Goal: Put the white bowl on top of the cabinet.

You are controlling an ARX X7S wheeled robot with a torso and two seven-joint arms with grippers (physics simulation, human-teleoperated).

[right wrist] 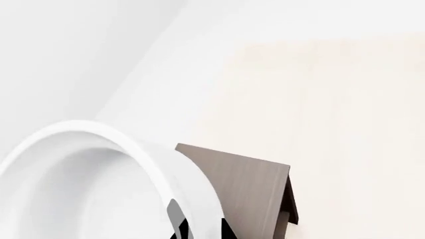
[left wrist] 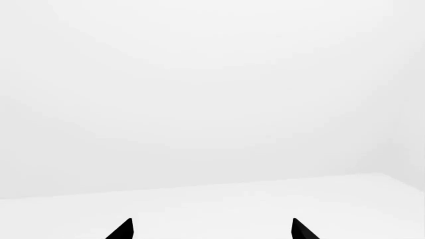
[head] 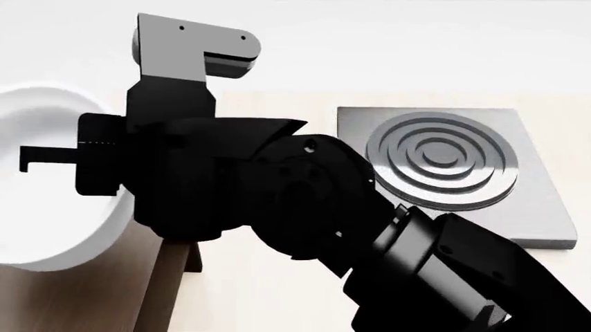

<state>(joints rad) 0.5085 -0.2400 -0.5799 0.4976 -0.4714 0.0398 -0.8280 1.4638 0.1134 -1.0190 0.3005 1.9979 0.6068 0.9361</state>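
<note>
The white bowl [right wrist: 79, 189] hangs tilted in my right gripper [right wrist: 199, 226], which is shut on it with the bowl's wall between the two fingers. In the head view the bowl [head: 46, 221] shows at the far left, partly hidden by my black right arm [head: 305, 207]. The dark brown cabinet [right wrist: 246, 194] lies just beyond and below the bowl, and its flat top [head: 93, 304] appears under the bowl at the head view's lower left. My left gripper [left wrist: 212, 229] is open, facing only a plain white background with nothing between its fingers.
A grey square stove plate [head: 443, 159] with raised rings lies on the pale beige tabletop [head: 277, 290] to the right of the cabinet. My right arm crosses the head view from lower right to left. White walls stand behind.
</note>
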